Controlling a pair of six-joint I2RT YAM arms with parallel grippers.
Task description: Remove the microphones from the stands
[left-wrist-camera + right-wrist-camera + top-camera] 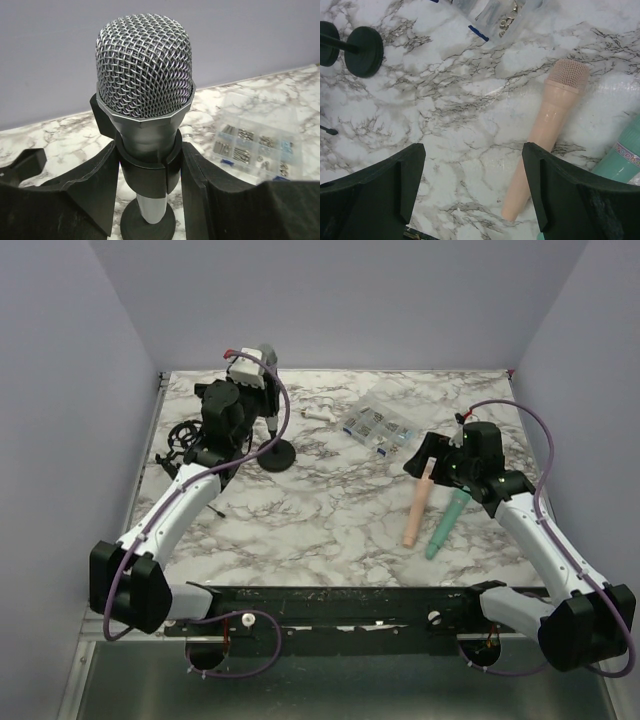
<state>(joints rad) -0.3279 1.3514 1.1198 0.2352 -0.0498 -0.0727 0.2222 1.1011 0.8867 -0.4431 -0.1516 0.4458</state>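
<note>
A silver microphone (pixel 144 65) with a mesh head stands upright in the black clip (pixel 147 175) of a stand. The stand's round base (pixel 279 455) rests on the marble table and also shows in the left wrist view (pixel 147 222). My left gripper (pixel 150 167) is closed around the clip and the microphone's neck, with a finger pressed against each side. In the top view it (pixel 262 400) sits at the back left. My right gripper (pixel 472 185) is open and empty, hovering over the table (pixel 422 462) beside a pink microphone (pixel 547 130).
A teal microphone (pixel 446 525) lies next to the pink one (pixel 415 510). A clear compartment box of screws (pixel 380 425) sits at the back centre. A small white part (pixel 316 413) lies behind the stand. A black wire piece (pixel 180 440) is at the left edge.
</note>
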